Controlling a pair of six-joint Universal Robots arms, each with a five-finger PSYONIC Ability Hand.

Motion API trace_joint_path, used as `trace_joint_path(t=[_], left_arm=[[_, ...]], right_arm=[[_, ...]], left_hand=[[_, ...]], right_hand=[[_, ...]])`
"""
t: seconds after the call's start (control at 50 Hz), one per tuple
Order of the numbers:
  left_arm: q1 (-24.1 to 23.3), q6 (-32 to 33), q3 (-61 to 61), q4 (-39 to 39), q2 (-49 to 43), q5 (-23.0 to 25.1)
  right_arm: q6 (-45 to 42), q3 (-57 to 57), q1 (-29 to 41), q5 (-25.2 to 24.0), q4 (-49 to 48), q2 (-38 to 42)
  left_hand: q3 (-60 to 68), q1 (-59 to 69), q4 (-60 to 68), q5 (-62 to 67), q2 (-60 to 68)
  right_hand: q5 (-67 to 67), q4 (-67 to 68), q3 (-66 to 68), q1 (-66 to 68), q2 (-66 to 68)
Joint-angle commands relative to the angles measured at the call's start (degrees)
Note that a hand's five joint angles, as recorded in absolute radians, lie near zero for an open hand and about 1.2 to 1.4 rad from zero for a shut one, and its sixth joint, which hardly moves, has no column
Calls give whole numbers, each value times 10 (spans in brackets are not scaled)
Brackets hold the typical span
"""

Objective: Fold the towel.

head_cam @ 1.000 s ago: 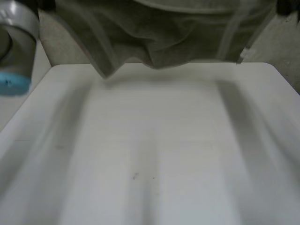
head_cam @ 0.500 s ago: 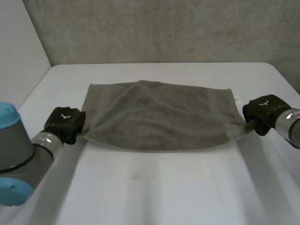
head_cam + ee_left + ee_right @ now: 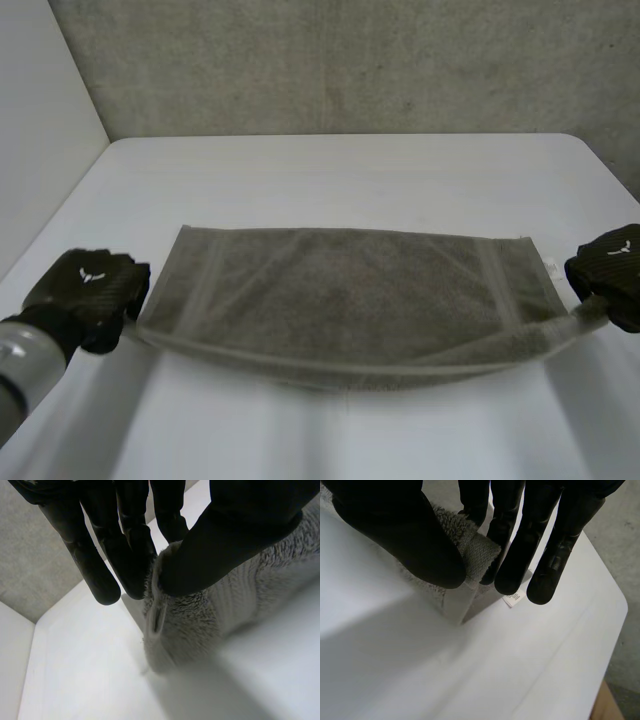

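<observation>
1. The left hand grips one end of the towel. Its thumb presses the cloth against straight fingers, so it is clamped on that near corner.
2. The right hand is at the opposite end and pinches the other near corner between thumb and fingers. A small white label lies just past its fingertips.
3. The towel is stretched between the two hands, and its long axis runs straight from one hand to the other. The held long edge is off the surface and sags in the middle.
4. Beyond both hands, the far long edge rests flat on the white table, roughly parallel to the line between the hands.
5. The free edge lies straight ahead of both hands, and they look about level, so neither is clearly nearer to it. The fold therefore probably calls for both hands to carry the held edge forward together and lay it on the far edge. If one hand leads, the edges would likely end up skewed.
</observation>
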Motion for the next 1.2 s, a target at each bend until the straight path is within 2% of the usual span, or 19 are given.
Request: trace_joint_path(t=[0.02,0.04,0.12,0.18,0.22,0.38,0.46,0.62,0.64,0.66,0.68,0.74,0.84,0.98,1.1,1.2], left_arm=[[-12,-6,107,93,-162,-2],[-12,-6,107,93,-162,-2],[-46,-9,222,102,-269,-6],[-59,-18,299,103,-335,-11],[-61,-25,333,103,-365,-14],[-77,-41,483,102,-489,-49],[-78,-40,550,100,-543,-71],[-83,-39,595,100,-591,-73],[-83,-39,595,100,-591,-73],[-85,-40,599,100,-595,-71],[-89,-41,599,101,-595,-71],[-96,-43,597,103,-588,-71],[-100,-45,587,102,-554,-73],[-95,-46,516,102,-473,-74],[-91,-46,392,103,-371,-74],[-90,-46,289,119,-305,-74]], right_arm=[[63,-48,7,3,-57,110],[86,-69,7,3,-68,139],[162,-146,26,6,-108,216],[181,-169,36,12,-121,234],[202,-212,46,38,-148,275],[209,-277,76,101,-215,341],[209,-291,78,113,-238,357],[208,-327,94,126,-247,388],[207,-335,95,131,-241,393],[203,-341,97,145,-230,396],[203,-341,97,145,-230,396],[207,-345,102,169,-211,393],[214,-330,114,170,-212,349],[263,-245,112,141,-252,237],[264,-139,112,105,-270,164],[260,-60,108,74,-272,140]], left_hand=[[103,120,102,109,104],[103,120,102,109,104],[103,120,102,109,104],[103,120,102,109,104],[103,120,102,109,104],[103,120,102,109,104],[103,120,102,109,104],[103,120,102,109,104],[103,120,102,109,104],[-91,-75,-92,-86,-91],[-521,-505,-522,-516,-521],[-597,-580,-598,-591,-596],[-597,-580,-598,-591,-596],[-597,-580,-598,-591,-596],[-597,-580,-598,-591,-596],[-597,-580,-598,-591,-596]], right_hand=[[132,118,121,17,124],[132,118,121,17,124],[132,118,121,17,124],[132,118,121,17,124],[132,118,121,17,124],[132,118,121,17,124],[132,118,121,17,124],[132,118,121,17,124],[-95,-110,-107,-211,-104],[-568,-582,-579,-683,-576],[-568,-582,-579,-683,-576],[-568,-582,-579,-683,-576],[-568,-582,-579,-683,-576],[-568,-582,-579,-683,-576],[-568,-582,-579,-683,-576],[-568,-582,-579,-683,-576]])
